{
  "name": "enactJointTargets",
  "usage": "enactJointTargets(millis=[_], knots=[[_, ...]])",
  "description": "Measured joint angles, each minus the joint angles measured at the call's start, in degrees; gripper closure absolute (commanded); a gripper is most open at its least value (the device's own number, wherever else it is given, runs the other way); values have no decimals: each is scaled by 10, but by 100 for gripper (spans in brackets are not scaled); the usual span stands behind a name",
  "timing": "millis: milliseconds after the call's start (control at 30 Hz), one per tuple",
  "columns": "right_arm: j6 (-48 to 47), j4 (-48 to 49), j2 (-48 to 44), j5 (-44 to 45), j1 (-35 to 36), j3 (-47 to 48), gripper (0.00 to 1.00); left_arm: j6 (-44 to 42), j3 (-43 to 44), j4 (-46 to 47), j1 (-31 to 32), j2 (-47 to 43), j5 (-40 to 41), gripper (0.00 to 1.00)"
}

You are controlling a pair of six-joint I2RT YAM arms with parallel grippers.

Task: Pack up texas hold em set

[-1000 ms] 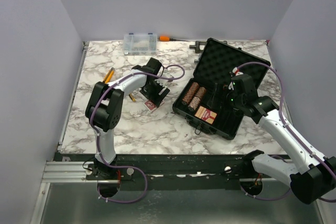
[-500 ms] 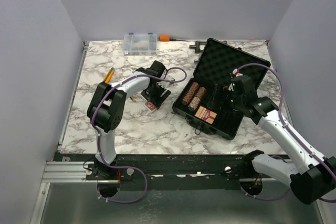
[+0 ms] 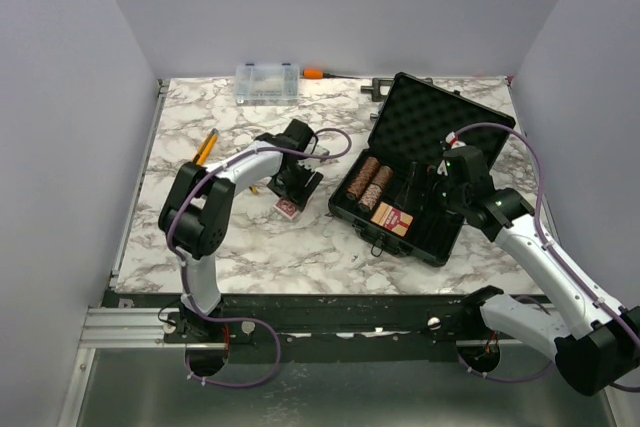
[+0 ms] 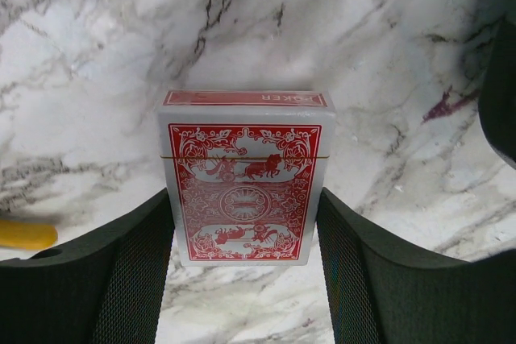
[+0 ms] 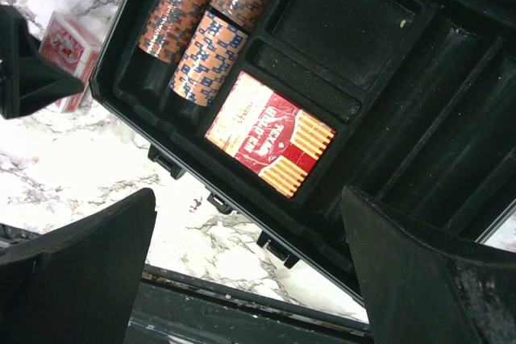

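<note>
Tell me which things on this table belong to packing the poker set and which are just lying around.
For the job: black case, chip rolls, deck in the case, red-backed deck on the table.
Lying about: clear organizer box, orange-handled tool, yellow stick.

The case [image 3: 440, 132] stands right of centre on the table [image 3: 300, 247]. Chip rolls [image 3: 370, 182] lie in its left slots, with one card deck [image 3: 392, 218] just before them. A second deck [image 3: 288, 206] lies on the table, left of the case.
</note>
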State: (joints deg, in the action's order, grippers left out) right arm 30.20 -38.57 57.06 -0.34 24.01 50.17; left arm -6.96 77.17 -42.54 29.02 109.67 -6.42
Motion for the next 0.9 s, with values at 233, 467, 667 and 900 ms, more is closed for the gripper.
enactJointTargets(millis=[233,467,667,900], knots=[[4,6,-2,-1,0,0,0,49,-46,-4,7,-97,-8,69],[12,17,-11,-6,0,-15,0,108,-57,-5,38,-171,-19,72],[38,17,-12,-4,0,-18,1,228,-13,-12,78,-176,-57,73],[84,14,-24,25,0,-18,1,370,77,3,113,-135,-99,78]])
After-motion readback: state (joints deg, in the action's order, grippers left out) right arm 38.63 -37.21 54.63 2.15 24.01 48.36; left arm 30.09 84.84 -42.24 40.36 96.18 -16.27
